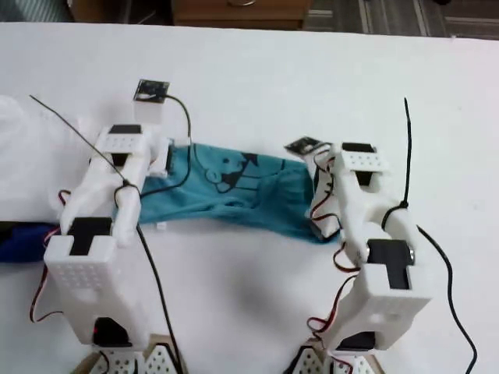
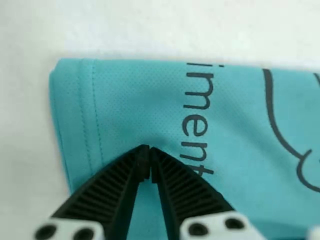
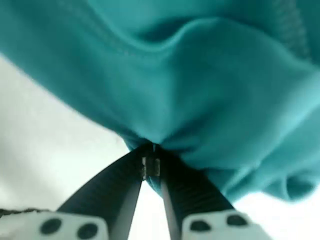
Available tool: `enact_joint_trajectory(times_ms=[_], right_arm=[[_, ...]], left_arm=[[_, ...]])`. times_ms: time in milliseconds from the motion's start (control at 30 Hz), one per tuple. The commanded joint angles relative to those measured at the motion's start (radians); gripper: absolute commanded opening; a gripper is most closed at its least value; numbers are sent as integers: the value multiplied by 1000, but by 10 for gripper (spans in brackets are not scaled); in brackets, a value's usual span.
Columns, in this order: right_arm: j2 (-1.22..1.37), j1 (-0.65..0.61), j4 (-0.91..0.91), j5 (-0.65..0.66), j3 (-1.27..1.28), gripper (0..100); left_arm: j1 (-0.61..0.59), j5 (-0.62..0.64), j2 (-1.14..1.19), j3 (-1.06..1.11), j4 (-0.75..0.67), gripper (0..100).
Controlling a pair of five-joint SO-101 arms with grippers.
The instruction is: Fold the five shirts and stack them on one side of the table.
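Shirt (image 1: 234,191) stretches side to side, left claw (image 2: 150,162) clamped on its hem end, right claw (image 3: 151,161) on the other.

Printed in dark lowercase on the teal mesh-knit shirt (image 2: 140,110): seemingly part of one word, cut off, not legible whole.

The shirt (image 1: 234,187) lies on the table (image 1: 312,70) between the arms, with the left gripper (image 2: 149,162) on its left end and the right gripper (image 3: 150,160) on its right. Another garment (image 1: 15,241) lies at the left edge.
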Motion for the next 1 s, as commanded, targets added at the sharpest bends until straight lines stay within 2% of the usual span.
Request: enact_joint_trajectory(times_ms=[0, 100, 267, 433, 533, 667, 833, 967], right_arm=[[-168, -24, 27, 9, -11, 19], [-320, -64, 12, 3, -15, 19], [-432, -193, -4, -118, -9, 19], [-343, -335, -113, -186, -9, 19], [-228, -386, -209, -249, -15, 19], [-120, -429, -303, -270, -17, 19], [-51, -456, -300, -275, -9, 19], [-30, -476, -222, -269, -9, 19]], left_arm=[[8, 6, 2, -31, -23, 39], [8, 6, 2, -31, -23, 39], [8, 6, 2, -31, -23, 39], [8, 6, 2, -31, -23, 39], [8, 6, 2, -31, -23, 39], [8, 6, 2, -31, -23, 39], [8, 6, 2, -31, -23, 39], [8, 6, 2, -31, -23, 39]])
